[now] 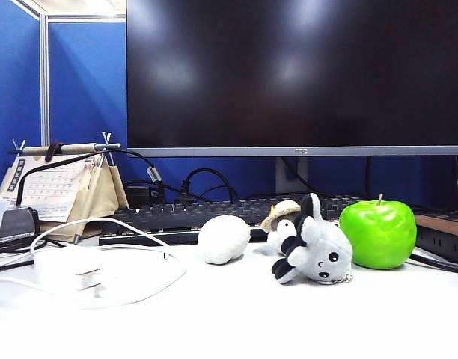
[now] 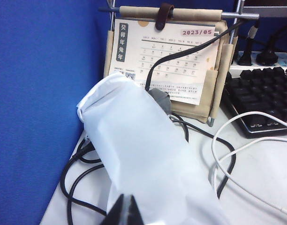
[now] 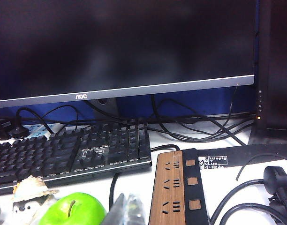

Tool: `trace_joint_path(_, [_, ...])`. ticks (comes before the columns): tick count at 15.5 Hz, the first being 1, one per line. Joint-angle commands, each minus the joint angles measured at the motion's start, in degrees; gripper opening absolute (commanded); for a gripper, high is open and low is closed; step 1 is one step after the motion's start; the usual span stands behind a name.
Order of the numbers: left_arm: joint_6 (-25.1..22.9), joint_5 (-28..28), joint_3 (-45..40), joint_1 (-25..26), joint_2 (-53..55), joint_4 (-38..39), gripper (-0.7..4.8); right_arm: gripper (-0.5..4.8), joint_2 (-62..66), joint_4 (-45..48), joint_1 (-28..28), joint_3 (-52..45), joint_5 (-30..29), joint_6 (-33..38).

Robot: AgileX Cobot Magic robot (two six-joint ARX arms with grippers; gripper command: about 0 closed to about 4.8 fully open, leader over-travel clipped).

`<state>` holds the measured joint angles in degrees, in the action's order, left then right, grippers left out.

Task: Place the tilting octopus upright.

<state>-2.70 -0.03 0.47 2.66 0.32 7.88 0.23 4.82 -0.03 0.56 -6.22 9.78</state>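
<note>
One monitor (image 1: 296, 75) is stood at the desk's (image 1: 236, 314) back edge, one keyboard (image 1: 184, 217) before it. One apple (image 1: 377, 234), one octopus (image 1: 315, 243) tipped over beside it, one penguin (image 1: 283, 221) are seen mid-desk. Right gripper (image 3: 126, 208) is closed, empty; left gripper (image 2: 126, 213) seems closed above a white bag (image 2: 148, 159).

The octopus (image 1: 317, 249), a light grey plush with a round head, black eyes and a small smile, lay tipped over on the white desk (image 1: 236, 314). Its face looked forward, and its stubby tentacles with black undersides stuck up and to the left. It lay just left of the green apple (image 1: 378, 234).
</note>
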Motion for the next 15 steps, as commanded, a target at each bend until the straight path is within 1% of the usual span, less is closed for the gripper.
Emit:
trace_joint_path(1, [0.3, 0.3, 0.0, 0.0, -0.1, -0.9, -0.05, -0.05, -0.2, 0.7, 0.0, -0.2, -0.1, 0.2])
trace_joint_path(7, [0.4, 0.3, 0.0, 0.0, -0.1, -0.7, -0.05, -0.05, -0.1, 0.7, 0.0, -0.2, -0.1, 0.2])
trace_joint_path(8, [1.8, 0.3, 0.0, 0.0, -0.1, -0.7, -0.05, -0.05, -0.2, 0.9, 0.0, -0.2, -0.1, 0.2])
trace_joint_path(11, [10.1, 0.8, 0.0, 0.0, -0.1, -2.3, -0.05, -0.05, -0.2, 2.8, 0.0, -0.2, -0.2, 1.5])
trace_joint_path(12, [12.4, 2.7, 0.0, 0.0, -0.1, -4.7, -0.05, -0.05, -0.1, 3.5, 0.0, -0.1, -0.2, 2.9])
trace_joint_path(13, [16.0, 6.8, 0.0, 0.0, -0.1, -9.8, -0.04, -0.05, -0.2, 4.0, 0.0, 0.4, -0.6, 4.4])
trace_joint_path(15, [22.5, 10.4, 0.2, 0.0, -0.1, -17.0, -0.01, -0.05, -0.2, 8.7, 0.0, 0.7, -2.9, 6.3])
